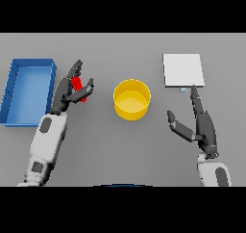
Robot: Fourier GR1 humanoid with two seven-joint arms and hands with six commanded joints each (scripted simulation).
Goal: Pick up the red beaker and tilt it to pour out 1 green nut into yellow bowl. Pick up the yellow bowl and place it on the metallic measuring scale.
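Observation:
The red beaker point(76, 84) stands on the table left of the yellow bowl point(131, 100). My left hand point(63, 96) is at the beaker, which sits between the thumb and the fingers. The fingers are still fairly straight and not closed round it, and they hide part of the beaker. I cannot see a green nut. The bowl stands upright in the middle of the table. The metallic measuring scale point(182, 70), a pale square plate, lies at the far right. My right hand point(203, 124) is open and empty, just in front of the scale, fingers pointing at it.
A blue bin point(13, 85) stands at the far left, just left of my left hand.

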